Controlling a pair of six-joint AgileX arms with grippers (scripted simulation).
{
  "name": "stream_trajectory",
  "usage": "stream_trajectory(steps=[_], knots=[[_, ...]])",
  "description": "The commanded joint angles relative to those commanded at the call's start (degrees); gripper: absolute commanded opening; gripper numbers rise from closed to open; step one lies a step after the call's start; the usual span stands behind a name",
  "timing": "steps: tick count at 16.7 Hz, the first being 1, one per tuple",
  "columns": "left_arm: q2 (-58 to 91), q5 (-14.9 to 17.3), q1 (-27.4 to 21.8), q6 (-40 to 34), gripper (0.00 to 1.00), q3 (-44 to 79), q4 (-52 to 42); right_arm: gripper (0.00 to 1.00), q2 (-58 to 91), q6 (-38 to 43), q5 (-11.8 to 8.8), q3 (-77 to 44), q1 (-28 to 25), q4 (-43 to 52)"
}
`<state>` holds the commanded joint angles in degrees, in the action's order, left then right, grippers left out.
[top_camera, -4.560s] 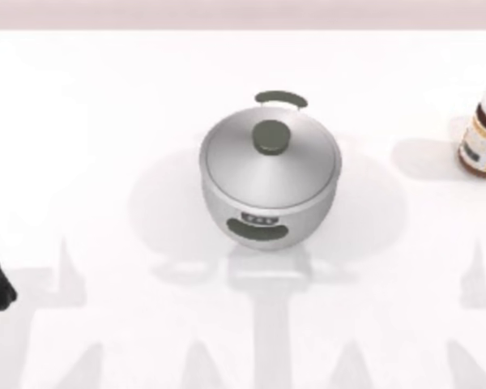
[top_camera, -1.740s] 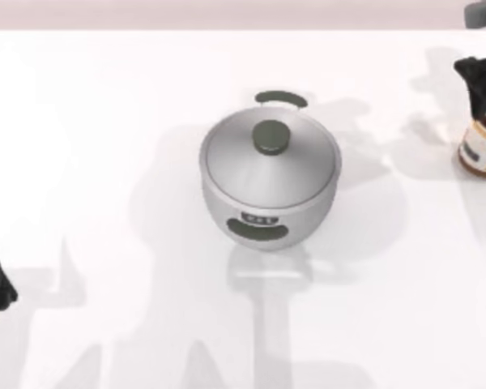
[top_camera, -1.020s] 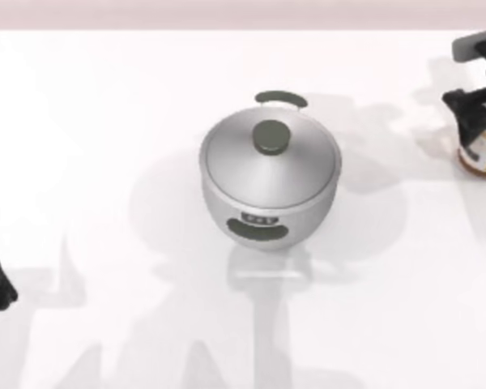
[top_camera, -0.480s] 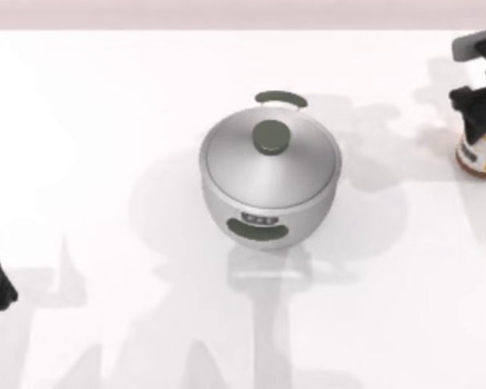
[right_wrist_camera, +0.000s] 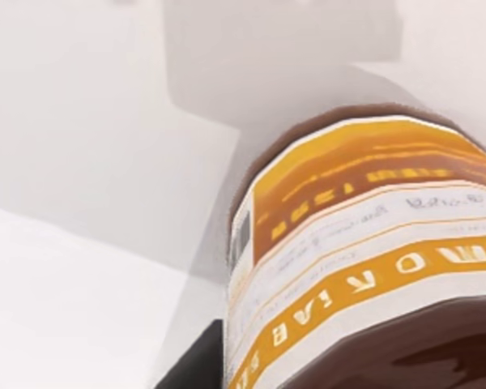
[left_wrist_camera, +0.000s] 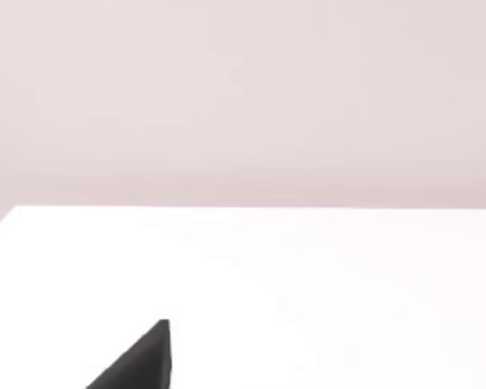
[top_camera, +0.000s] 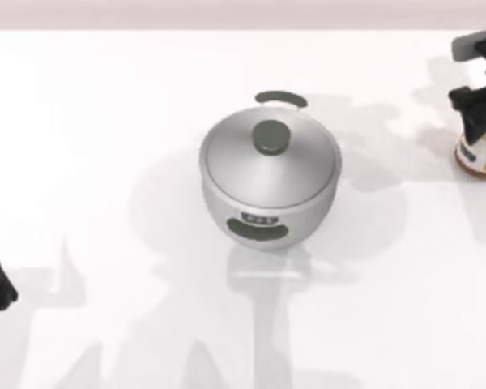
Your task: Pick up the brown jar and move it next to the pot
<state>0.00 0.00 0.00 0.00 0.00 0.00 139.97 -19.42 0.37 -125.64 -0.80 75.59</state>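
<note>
Since approx. 4.6 s ago the right gripper (top_camera: pixel 478 113) has been brought in over the brown jar (top_camera: pixel 479 154), which stood alone then, well to the right of the pot; over the last half second almost nothing is seen to shift, jar maybe nudged a touch upward in the top view. Judged from this: approach is done, grasp is being made or just made, lift not yet evident.

Largest first. Table (top_camera: pixel 105 121) is white, w/ the pot (top_camera: pixel 269 174) at centre, lid on, knob up, one handle toward the far edge and one toward the near edge. Pot is untouched.

Left arm is parked at the table's left edge, well left of the pot; only a dark tip is shown in its wrist view, so finger state can't be told.

Right gripper sits directly on top of the jar, far right of the pot near the table's right edge, covering lid and shoulders. Whether its fingers are clamped on the jar can't be told; a dark edge is seen just beside the label in the right wrist view.

Jar (right_wrist_camera: pixel 364 259) is upright, long axis vertical, orange-and-white label band wrapped around it, brown contents visible at both ends of the band. It is still well apart from the pot, so the carry leftward remains to be done.
</note>
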Motion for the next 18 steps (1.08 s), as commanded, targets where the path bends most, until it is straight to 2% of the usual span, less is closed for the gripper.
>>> stream_trajectory(steps=[7, 14, 18], knots=[[0.0, 0.0, 0.0, 0.0, 1.00, 0.0, 0.0, 0.00, -2.3, 0.1, -0.1, 2.1, 0.0, 0.5], [0.0, 0.0, 0.0, 0.0, 1.00, 0.0, 0.0, 0.00, -22.9, 0.3, -0.3, 17.1, -0.7, 4.7], [0.0, 0.0, 0.0, 0.0, 1.00, 0.0, 0.0, 0.00, -26.9, 0.3, -0.3, 20.8, -0.9, 6.1]])
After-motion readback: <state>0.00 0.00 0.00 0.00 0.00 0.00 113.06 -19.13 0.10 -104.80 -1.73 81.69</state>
